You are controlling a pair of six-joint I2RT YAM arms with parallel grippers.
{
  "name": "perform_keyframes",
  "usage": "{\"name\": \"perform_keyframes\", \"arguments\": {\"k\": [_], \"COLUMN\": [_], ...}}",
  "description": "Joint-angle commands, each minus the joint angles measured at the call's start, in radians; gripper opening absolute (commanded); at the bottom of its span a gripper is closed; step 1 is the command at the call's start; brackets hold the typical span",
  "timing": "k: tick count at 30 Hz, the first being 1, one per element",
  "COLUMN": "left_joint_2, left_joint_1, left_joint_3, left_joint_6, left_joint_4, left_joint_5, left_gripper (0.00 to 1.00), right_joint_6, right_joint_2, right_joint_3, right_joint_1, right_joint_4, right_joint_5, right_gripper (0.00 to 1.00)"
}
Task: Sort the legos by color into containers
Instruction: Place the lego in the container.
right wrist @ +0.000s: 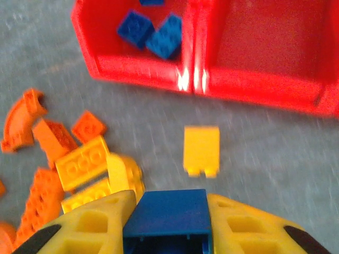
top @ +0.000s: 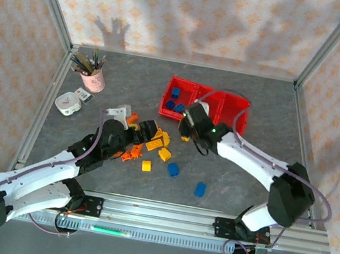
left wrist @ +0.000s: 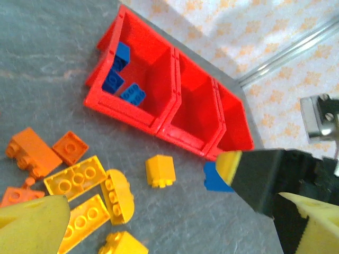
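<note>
While clamping a blue lego (right wrist: 168, 214) in the right gripper (right wrist: 167, 207), well above the table (right wrist: 265, 159) and short of the bins (right wrist: 143, 71), carries mid-sort; next calls for reaching over the left bin, above the blues (right wrist: 156, 34), and letting go.

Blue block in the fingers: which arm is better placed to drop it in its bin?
Right. The right gripper holds the blue block, near the bin with blue pieces; the left gripper holds nothing.
</note>
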Motion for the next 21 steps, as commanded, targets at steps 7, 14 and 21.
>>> {"name": "perform_keyframes", "arguments": {"k": [7,14,21], "left_joint_2": [0.097,0.195,0.205], "left_joint_1": [0.113,0.162,0.166], "left_joint_3": [0.051,0.076,0.082], "left_joint_6": [0.078,0.085,0.102], "left_joint_4": [0.061,0.113,0.113], "left_joint_5": [0.136,0.19,0.175], "left_gripper": [0.99,0.99,0.99], "right_joint_6": [-0.141,-0.198,-0.243], "right_joint_2": [0.34,0.597,0.675], "right_joint_3": [0.367,0.664,0.797], "right_joint_1": [-0.113,-0.178,-0.199], "right_joint_4": [0.045,-0.026,-0.072], "right_joint_5": [-0.004,0.052,0.091], "right_gripper": [0.32,0.35,0.49]}}
